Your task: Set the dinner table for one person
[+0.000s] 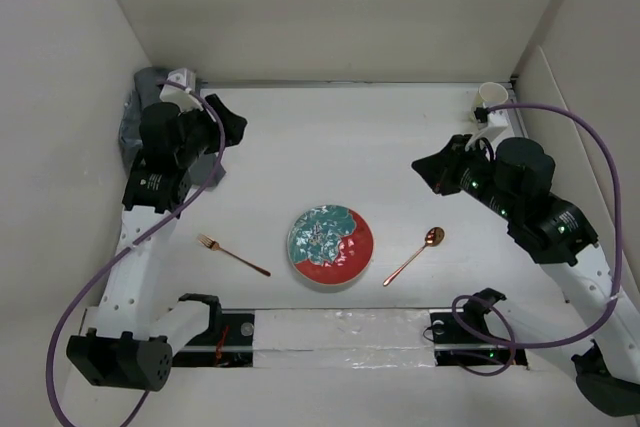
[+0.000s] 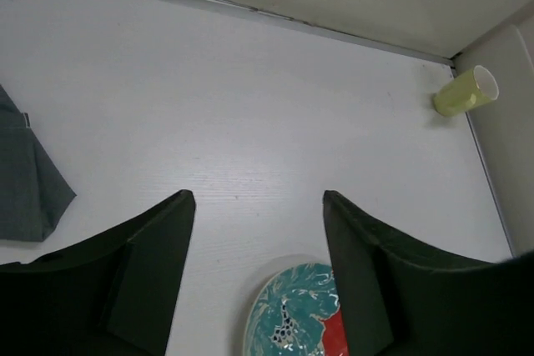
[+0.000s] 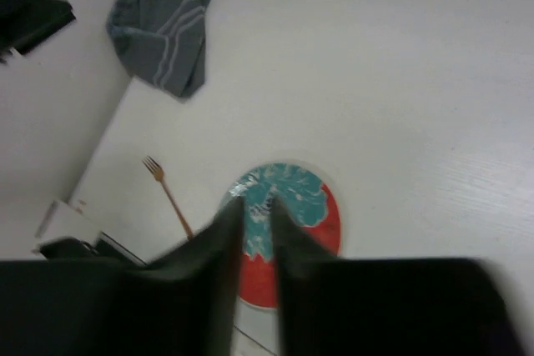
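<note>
The dinner table [image 1: 330, 147] is a white surface edged by white panels. A red and teal plate [image 1: 331, 245] lies near its front middle, with a copper fork [image 1: 233, 255] to its left and a copper spoon [image 1: 415, 255] to its right. A pale yellow cup [image 1: 490, 100] is in the back right corner. A dark grey striped placemat [image 1: 140, 125] lies bunched in the back left corner. My left gripper [image 1: 232, 125] hovers open and empty next to the placemat. My right gripper [image 1: 428, 169] hovers at the right, its jaws almost together with nothing between them.
In the left wrist view the left gripper [image 2: 259, 198] frames the plate's rim [image 2: 288, 314], with the cup [image 2: 465, 92] standing upright far right and the placemat [image 2: 25, 181] at left. In the right wrist view the right gripper [image 3: 257, 202] is over the plate [image 3: 304, 198], with the fork [image 3: 167, 193] and placemat [image 3: 167, 22] beyond.
</note>
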Robot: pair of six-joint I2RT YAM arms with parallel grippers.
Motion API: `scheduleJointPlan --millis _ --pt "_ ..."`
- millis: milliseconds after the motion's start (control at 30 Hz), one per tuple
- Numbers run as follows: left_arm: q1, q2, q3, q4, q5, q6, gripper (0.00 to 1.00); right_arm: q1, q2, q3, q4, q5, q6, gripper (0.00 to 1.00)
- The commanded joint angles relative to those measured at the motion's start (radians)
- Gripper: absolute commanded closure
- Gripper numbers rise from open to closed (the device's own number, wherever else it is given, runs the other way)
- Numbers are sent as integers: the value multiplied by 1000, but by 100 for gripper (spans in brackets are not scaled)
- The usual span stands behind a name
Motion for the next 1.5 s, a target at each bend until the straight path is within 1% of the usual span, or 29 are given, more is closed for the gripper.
scheduleJointPlan --millis 0,33,67,100,133,167,200,267,333,367,400,433,467,500,600,633,667,733,867,1033,1133,1233,1367,1400,1433,1467 --pt "2 -20 36 -7 -78 30 45 -10 -3 -13 19 13 -6 99" --pt "2 -9 40 -27 -89 54 58 -10 1 -13 10 15 -8 100" --pt "2 23 47 -35 -112 56 65 -10 4 -14 10 4 -8 100" --pt "2 45 54 -51 -167 59 77 -19 4 -28 15 -5 -11 100" --pt "2 69 65 -89 -193 68 100 -19 3 -37 26 -16 -9 100" --pt "2 123 82 -105 -224 81 100 -19 3 -45 32 -28 -9 100" --pt "2 147 88 -120 -298 85 100 -19 0 -53 39 -48 -9 100" --pt "2 218 79 -136 -369 99 100 -19 -2 -80 64 -56 -11 100" --pt "2 278 71 -137 -480 99 100 -29 7 -87 66 -70 -12 100" --pt "2 340 68 -136 -520 98 96 -29 24 -85 62 -79 -15 100" --pt "2 373 71 -133 -563 90 87 -29 32 -85 58 -94 -17 100" --pt "17 406 73 -122 -572 88 78 -29 39 -88 58 -102 -18 100" --pt "26 471 79 -108 -575 88 75 -29 43 -93 58 -107 -17 100" --pt "38 503 85 -88 -575 84 71 -29 47 -97 61 -114 -22 100" --pt "49 641 126 -64 -601 90 65 -29 43 -100 62 -114 -31 100" --pt "49 749 192 -73 -623 93 65 -29 35 -109 58 -117 -32 100" --pt "49 750 192 -73 -632 93 65 -29 35 -110 58 -117 -32 100" --pt "49 837 247 -79 -660 95 65 -29 24 -122 52 -122 -31 100" --pt "58 933 329 -91 -678 93 65 -38 -2 -160 41 -133 -15 100" --pt "68 1058 445 -151 -706 88 65 -38 -11 -182 32 -122 -2 100" --pt "93 1071 459 -159 -710 67 68 -38 -3 -177 24 -119 -3 100" --pt "115 1071 456 -136 -681 79 68 -38 9 -179 19 -116 -9 100" --pt "115 1096 469 -144 -640 111 68 -38 13 -188 35 -137 -8 100" --pt "115 1096 464 -139 -637 117 70 -38 18 -189 41 -143 -8 100" --pt "115 1096 450 -134 -632 118 77 -38 27 -186 47 -151 -6 100" --pt "115 1096 450 -134 -634 118 77 -38 27 -185 47 -153 -8 100"
